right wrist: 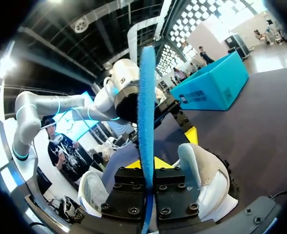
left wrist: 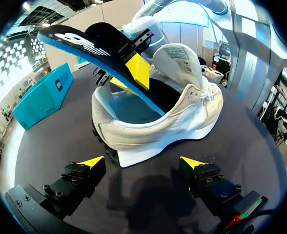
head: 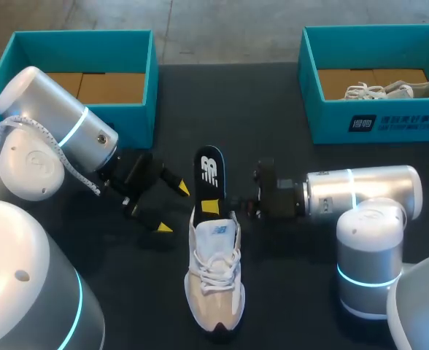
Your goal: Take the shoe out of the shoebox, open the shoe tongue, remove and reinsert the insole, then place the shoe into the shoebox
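Observation:
A white and beige sneaker [head: 214,281] stands on the dark table, toe toward the near edge. Its black insole [head: 209,169] with a blue underside sticks up and back out of the heel opening. My right gripper [head: 211,207] comes in from the right and is shut on the insole just above the shoe. In the right wrist view the insole [right wrist: 146,97] runs edge-on between the closed fingers of the right gripper [right wrist: 147,168]. My left gripper [head: 171,209] stands open left of the heel, empty. Seen from the left wrist, the shoe [left wrist: 158,122] lies just ahead of the left gripper [left wrist: 142,162].
An open teal shoebox [head: 138,109] with a bare cardboard floor stands at the back left. A second teal box [head: 324,109] at the back right holds another white shoe [head: 389,91]. My right arm's body [head: 368,240] rises right of the sneaker.

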Robot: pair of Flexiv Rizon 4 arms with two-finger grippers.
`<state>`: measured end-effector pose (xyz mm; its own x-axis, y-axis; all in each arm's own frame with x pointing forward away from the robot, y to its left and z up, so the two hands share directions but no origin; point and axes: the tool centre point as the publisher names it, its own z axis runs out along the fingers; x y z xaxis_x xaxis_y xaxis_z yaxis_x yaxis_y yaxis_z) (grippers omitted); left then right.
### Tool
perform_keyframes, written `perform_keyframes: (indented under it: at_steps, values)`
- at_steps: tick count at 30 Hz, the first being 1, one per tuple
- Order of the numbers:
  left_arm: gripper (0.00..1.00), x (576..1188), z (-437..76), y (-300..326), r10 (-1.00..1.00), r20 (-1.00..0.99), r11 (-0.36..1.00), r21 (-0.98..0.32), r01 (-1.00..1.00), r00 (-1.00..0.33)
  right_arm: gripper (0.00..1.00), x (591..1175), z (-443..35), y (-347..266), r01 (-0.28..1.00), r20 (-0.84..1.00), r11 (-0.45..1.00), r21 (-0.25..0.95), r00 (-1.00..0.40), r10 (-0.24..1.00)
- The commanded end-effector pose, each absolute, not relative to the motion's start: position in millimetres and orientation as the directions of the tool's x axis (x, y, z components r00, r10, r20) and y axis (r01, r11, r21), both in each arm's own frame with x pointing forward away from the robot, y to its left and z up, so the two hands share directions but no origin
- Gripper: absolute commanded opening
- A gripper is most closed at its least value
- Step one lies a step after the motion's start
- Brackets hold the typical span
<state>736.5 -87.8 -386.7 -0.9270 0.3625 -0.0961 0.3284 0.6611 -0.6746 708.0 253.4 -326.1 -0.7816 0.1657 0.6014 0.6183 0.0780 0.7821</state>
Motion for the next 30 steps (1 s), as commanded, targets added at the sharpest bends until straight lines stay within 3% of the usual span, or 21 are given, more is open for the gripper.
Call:
perform_keyframes:
  at_steps: [1,30]
  values:
    - [1.00,735.6,-385.9,-87.7,0.363,-0.096,0.663,-0.672,0.329,-0.927,0.00,708.6,-326.9,255.1,0.621,0.604,0.091,0.779,-0.781,0.162]
    - [1.00,735.6,-385.9,-87.7,0.363,-0.096,0.663,-0.672,0.329,-0.927,0.00,683.7,-347.9,254.5,0.681,0.667,0.171,0.712,-0.732,0.138]
